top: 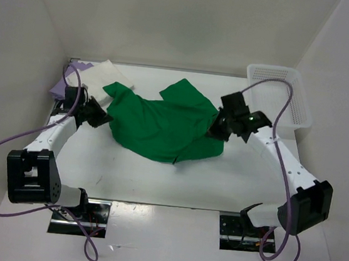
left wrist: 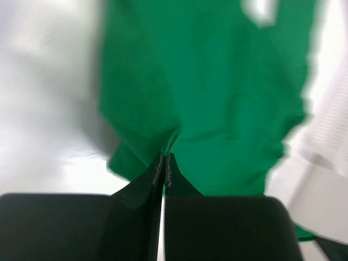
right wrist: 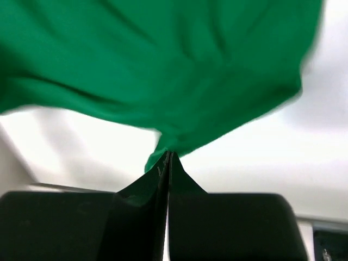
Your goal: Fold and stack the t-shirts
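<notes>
Bright green cloth t-shirt (top: 162, 124) hangs from both grippers over the middle of the white table (top: 156, 182), between the two arms in the top view. At centre-left of that frame the left gripper (top: 102, 117) meets the shirt's edge. The left wrist view shows its black fingers (left wrist: 138, 190) pressed tight together with a pinch of green fabric caught at their tips. At centre-right the right gripper (top: 216, 129) sits on the shirt's opposite edge, and the right wrist view shows its fingers (right wrist: 141, 190) likewise clenched on a gathered fold of the same cloth. In the upper left a folded cream white t-shirt (top: 105, 72) rests near the back wall, with a lavender purple t-shirt (top: 58, 86) showing past its left side. A white plastic mesh basket (top: 298, 107) stands in the upper right.
</notes>
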You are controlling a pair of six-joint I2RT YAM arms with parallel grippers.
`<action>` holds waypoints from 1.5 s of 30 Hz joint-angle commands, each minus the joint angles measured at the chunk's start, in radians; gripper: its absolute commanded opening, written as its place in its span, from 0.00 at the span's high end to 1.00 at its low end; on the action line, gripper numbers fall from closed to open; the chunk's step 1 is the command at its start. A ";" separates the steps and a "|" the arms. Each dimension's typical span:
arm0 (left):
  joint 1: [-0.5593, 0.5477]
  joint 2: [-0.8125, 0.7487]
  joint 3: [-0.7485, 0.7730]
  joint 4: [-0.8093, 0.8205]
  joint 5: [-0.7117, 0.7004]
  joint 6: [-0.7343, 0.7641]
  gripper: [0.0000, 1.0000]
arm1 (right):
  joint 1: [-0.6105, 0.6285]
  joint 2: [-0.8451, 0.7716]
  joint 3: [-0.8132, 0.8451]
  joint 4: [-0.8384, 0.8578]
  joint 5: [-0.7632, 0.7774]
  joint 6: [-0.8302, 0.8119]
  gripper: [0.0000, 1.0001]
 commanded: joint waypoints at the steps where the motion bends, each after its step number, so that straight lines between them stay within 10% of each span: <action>1: -0.019 -0.018 0.219 0.031 0.128 -0.043 1.00 | -0.036 -0.041 0.306 -0.100 0.121 -0.117 1.00; 11: 0.124 -0.035 0.959 -0.098 0.240 -0.081 1.00 | -0.036 0.145 1.381 -0.355 0.318 -0.306 1.00; 22: 0.134 -0.081 1.148 -0.229 0.122 -0.058 1.00 | -0.045 0.084 1.525 -0.170 0.255 -0.317 1.00; 34: 0.038 0.152 0.806 -0.014 -0.028 -0.065 1.00 | -0.319 0.626 1.598 -0.053 -0.010 -0.378 1.00; 45: 0.015 0.404 1.254 -0.014 -0.017 -0.091 1.00 | -0.425 0.671 1.735 0.203 -0.136 -0.233 1.00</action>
